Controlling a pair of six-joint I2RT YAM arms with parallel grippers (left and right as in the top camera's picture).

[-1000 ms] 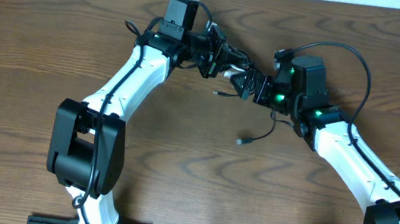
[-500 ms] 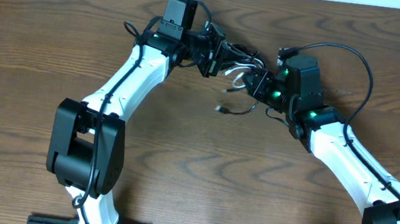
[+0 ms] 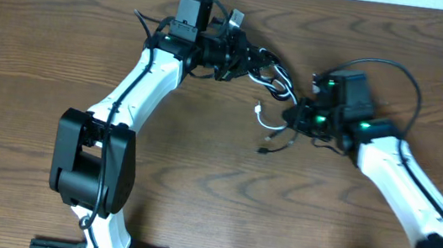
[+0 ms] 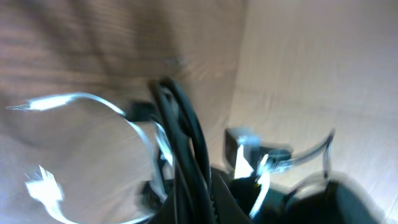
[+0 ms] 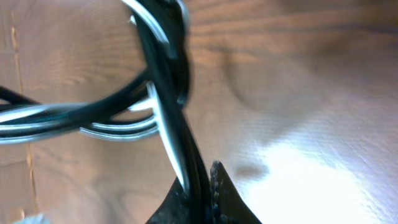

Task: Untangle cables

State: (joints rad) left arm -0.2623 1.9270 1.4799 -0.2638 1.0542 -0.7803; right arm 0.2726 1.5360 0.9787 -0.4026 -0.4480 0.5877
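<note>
The right hand has just clamped onto the cables and drawn right. The left hand grips them too, far centre, so the tangle is probably stretching open.

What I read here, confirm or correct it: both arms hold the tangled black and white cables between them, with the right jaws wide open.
One thing is wrong: the right jaws are not wide open. The right wrist view shows them shut on the black and white cables. The rest stands.
</note>
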